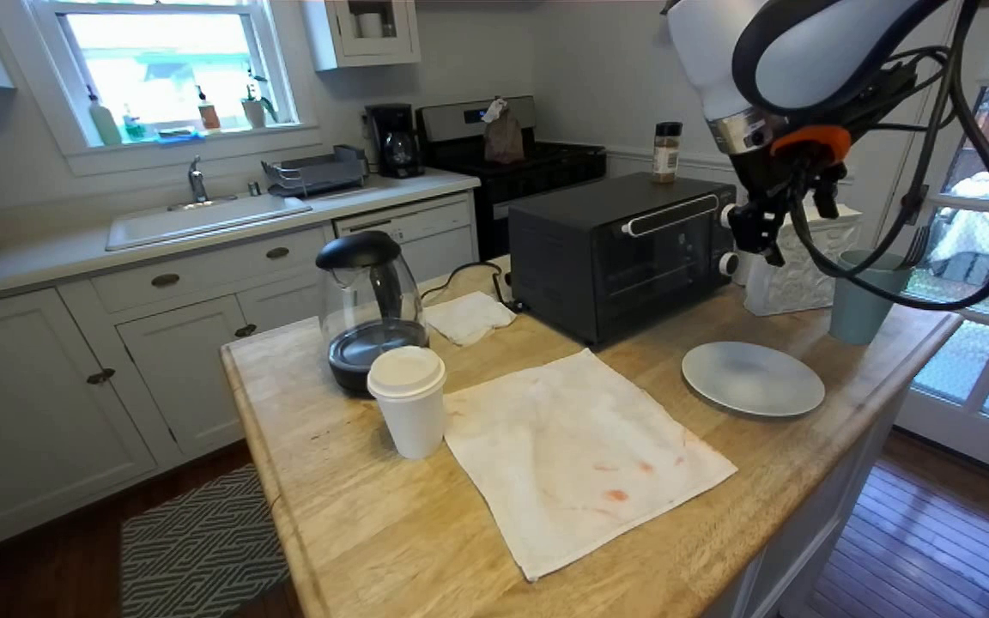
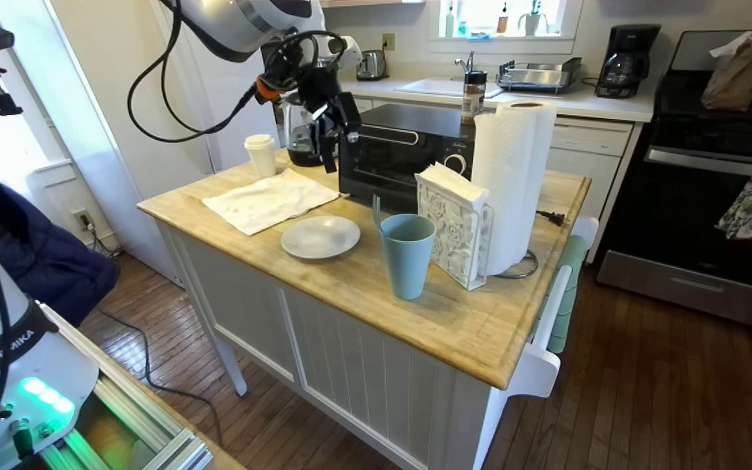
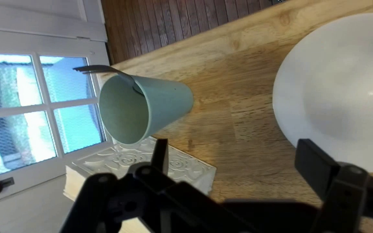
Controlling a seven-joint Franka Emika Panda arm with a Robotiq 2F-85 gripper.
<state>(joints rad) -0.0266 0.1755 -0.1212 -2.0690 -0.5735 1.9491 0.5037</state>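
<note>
My gripper [image 1: 797,227] is open and empty, held in the air above the wooden island; it also shows in an exterior view [image 2: 342,151] and in the wrist view [image 3: 233,144]. Below its fingers, the wrist view shows bare wood between a white plate [image 3: 335,97] on the right and a carved white napkin holder [image 3: 189,166] on the left. A blue-green cup [image 3: 168,100] stands upright near the holder with a fork [image 3: 100,69] leaning out of it. The plate [image 2: 321,237], cup [image 2: 407,261] and napkin holder [image 2: 451,228] show in both exterior views.
A black toaster oven [image 1: 555,266] with a spice jar [image 1: 666,154] on top stands close to the gripper. A paper towel roll [image 2: 513,176] stands behind the napkin holder. A stained white cloth [image 1: 580,455], lidded paper cup [image 1: 409,408] and glass kettle [image 1: 357,356] are farther along.
</note>
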